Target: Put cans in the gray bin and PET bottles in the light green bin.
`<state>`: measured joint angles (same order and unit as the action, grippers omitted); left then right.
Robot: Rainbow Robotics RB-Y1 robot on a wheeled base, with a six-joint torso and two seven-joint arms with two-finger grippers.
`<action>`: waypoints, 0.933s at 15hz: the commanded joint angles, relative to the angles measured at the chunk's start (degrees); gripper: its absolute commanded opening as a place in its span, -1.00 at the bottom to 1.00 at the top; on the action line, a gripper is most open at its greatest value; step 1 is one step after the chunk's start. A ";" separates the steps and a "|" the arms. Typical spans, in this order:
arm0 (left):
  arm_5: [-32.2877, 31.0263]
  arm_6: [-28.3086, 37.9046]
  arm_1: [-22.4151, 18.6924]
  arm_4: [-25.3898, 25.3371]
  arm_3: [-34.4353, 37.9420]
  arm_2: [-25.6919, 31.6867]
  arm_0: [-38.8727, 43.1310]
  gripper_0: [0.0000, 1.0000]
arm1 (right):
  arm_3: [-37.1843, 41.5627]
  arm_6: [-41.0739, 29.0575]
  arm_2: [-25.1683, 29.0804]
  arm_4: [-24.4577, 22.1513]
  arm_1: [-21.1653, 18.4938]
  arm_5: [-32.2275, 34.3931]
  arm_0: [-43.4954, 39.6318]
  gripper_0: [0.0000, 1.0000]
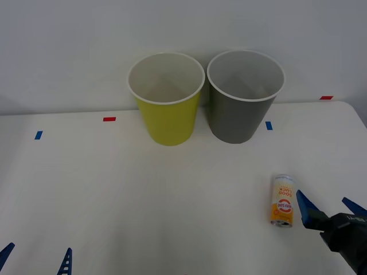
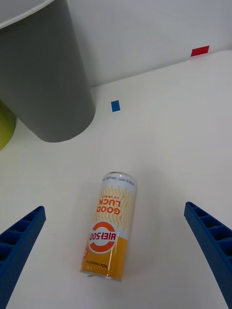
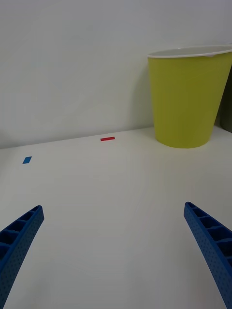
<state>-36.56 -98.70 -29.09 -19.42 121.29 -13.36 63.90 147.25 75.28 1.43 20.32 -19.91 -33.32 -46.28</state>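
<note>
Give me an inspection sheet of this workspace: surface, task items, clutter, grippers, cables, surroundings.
Surface: white table, with red and blue tape marks.
Job's things: drink can lying on its side at the right; light green bin and gray bin upright side by side at the back.
Clutter: nothing seen.
Grippers: right gripper open, beside the can; left gripper open, raised at the near left edge.
Cables: nothing seen.
Surroundings: plain white wall.
</note>
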 commanded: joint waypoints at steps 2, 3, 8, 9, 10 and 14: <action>0.00 0.00 0.00 0.00 0.00 0.00 0.00 1.00 | 2.75 -11.03 -1.43 -11.80 -0.22 -19.94 7.43 1.00; 0.00 0.00 0.00 0.00 0.00 0.00 0.00 1.00 | 2.75 -11.56 -1.43 -11.18 -0.04 -23.81 9.72 1.00; 0.00 0.00 0.00 0.00 0.00 0.00 0.00 1.00 | 2.75 -10.85 -0.12 -8.90 3.12 -40.95 20.97 1.00; 0.00 0.00 0.00 0.00 0.00 0.00 0.00 1.00 | 2.75 -10.41 0.50 -8.28 3.65 -45.34 23.78 1.00; 0.00 0.00 0.00 0.00 0.00 0.00 0.00 1.00 | 2.75 -10.15 1.29 -7.14 3.91 -49.21 26.24 1.00; 0.00 0.00 0.00 0.00 0.00 0.00 0.00 1.00 | 1.64 -8.57 3.22 -3.71 2.51 -54.66 31.95 1.00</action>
<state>-36.56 -98.70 -29.09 -19.42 121.29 -13.36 63.90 149.78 66.28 4.50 16.23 -16.55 -87.77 -15.38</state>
